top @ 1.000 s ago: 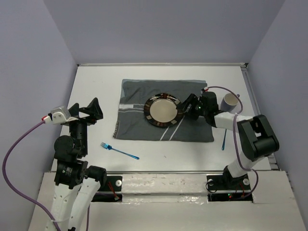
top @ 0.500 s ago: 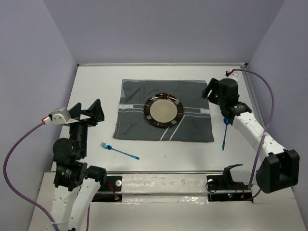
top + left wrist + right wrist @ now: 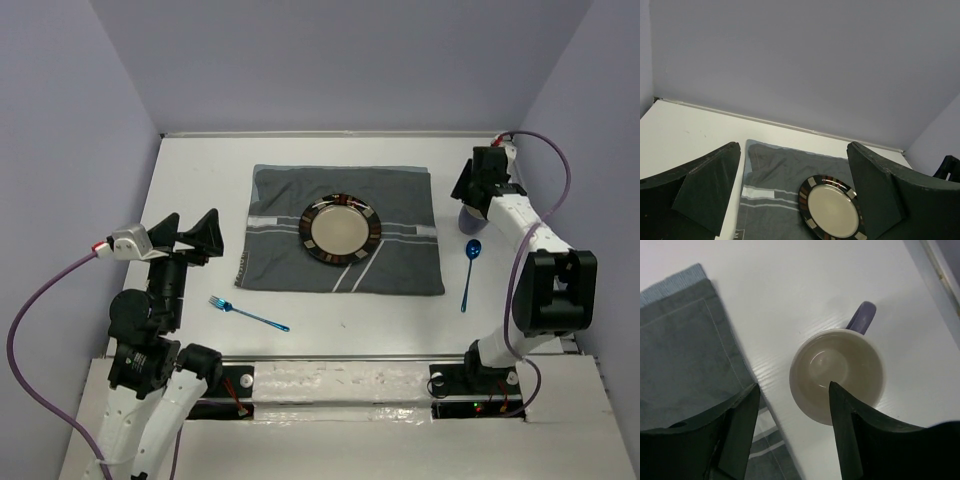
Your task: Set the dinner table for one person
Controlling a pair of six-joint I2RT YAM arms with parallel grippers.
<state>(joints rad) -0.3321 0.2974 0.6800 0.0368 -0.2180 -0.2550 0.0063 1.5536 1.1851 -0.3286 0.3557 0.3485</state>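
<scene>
The white dinner table (image 3: 200, 180) carries a dark grey striped cloth (image 3: 280, 200) with a dark-rimmed plate (image 3: 341, 231) at its middle. A purple mug with a cream inside (image 3: 840, 360) stands upright just right of the cloth, mostly hidden under the arm in the top view (image 3: 465, 215). My right gripper (image 3: 794, 385) hangs open above it, one finger over its mouth and the other over the table by the cloth edge (image 3: 680, 340). A blue spoon (image 3: 468, 270) lies right of the cloth. A blue fork (image 3: 248, 312) lies at the front left. My left gripper (image 3: 195, 232) is open and empty, raised at the left, facing the plate (image 3: 832, 212).
Pale lavender walls close the table at the back and both sides. A raised rail (image 3: 935, 270) runs along the table's right edge close to the mug. The cloth's left half shows in the left wrist view (image 3: 775, 170).
My right gripper has left the plate's right edge and swung to the far right, over the mug. The left gripper shifted slightly. Plate, fork and spoon have not moved.
</scene>
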